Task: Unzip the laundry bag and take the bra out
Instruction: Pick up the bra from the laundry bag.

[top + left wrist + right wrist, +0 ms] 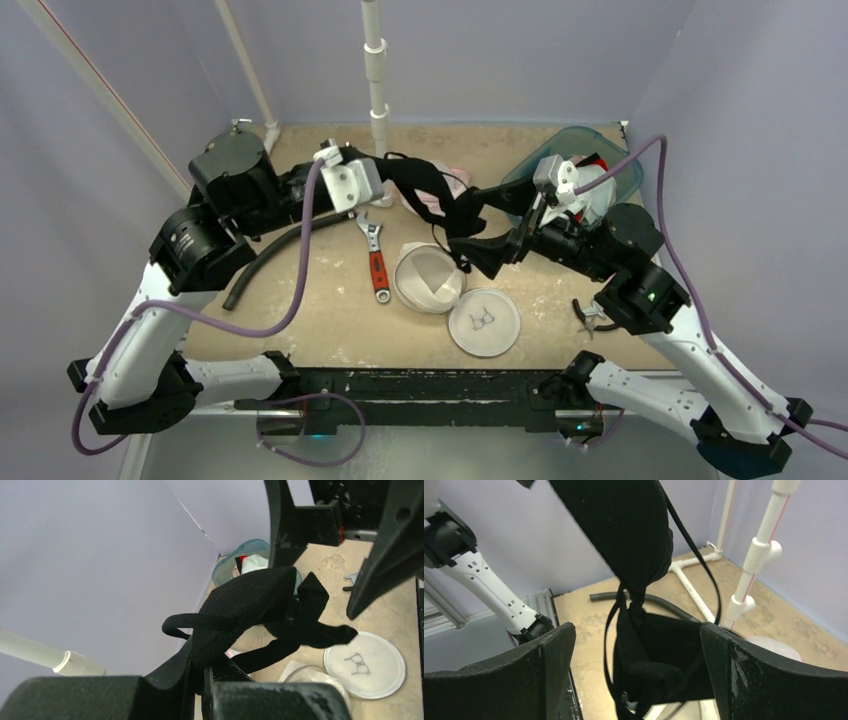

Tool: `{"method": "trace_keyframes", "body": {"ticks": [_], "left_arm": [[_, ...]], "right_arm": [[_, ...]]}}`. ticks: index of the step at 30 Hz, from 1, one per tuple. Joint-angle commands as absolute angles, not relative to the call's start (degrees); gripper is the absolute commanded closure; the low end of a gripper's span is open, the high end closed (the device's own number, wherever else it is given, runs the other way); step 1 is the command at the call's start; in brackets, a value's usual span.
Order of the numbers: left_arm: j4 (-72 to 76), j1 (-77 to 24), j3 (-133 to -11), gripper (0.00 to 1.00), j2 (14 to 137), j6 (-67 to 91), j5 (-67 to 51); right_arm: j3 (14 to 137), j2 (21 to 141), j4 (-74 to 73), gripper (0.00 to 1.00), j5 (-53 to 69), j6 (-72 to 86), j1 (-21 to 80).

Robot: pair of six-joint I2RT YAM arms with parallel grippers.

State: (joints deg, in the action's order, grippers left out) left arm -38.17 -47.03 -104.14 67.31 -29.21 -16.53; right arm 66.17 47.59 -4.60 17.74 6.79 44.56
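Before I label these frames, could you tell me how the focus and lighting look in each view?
Top external view: even light, sharp, soft shadows, though the black bra shows little detail. Left wrist view: the left hand is a dark blur at the bottom; the bra beyond is sharp. Right wrist view: the bra hangs close and soft; the right hand looks grainy.

Red-handled wrench (377, 265), black hose (272, 250), teal bin (628, 175)
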Motion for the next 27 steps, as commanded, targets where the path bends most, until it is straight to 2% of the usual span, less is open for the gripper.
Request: {"method": "trace_keyframes", "body": {"ticks": [1, 10, 15, 27], "left_arm": [[-31.0, -47.3, -99.0, 1.00, 61.2, -36.2, -22.8], [-30.9, -47.3, -95.1, 1.00, 56.8, -39.3, -29.6], [-30.1, -47.4, -95.6, 1.00, 57.1, -39.6, -30.7], [-28.9, -47.3, -96.2, 1.00, 58.0, -40.1, -29.3]], "right_arm": [[68.1, 46.2, 0.1, 0.02, 21.6, 4.4, 44.5], [73.6, 52.1, -4.2, 0.02, 31.1, 0.8, 44.4], [73.4, 54.6, -0.6, 0.02, 37.8, 3.5, 44.4], [70.4, 56.9, 7.3, 0.03, 40.2, 9.1, 44.4]]}}
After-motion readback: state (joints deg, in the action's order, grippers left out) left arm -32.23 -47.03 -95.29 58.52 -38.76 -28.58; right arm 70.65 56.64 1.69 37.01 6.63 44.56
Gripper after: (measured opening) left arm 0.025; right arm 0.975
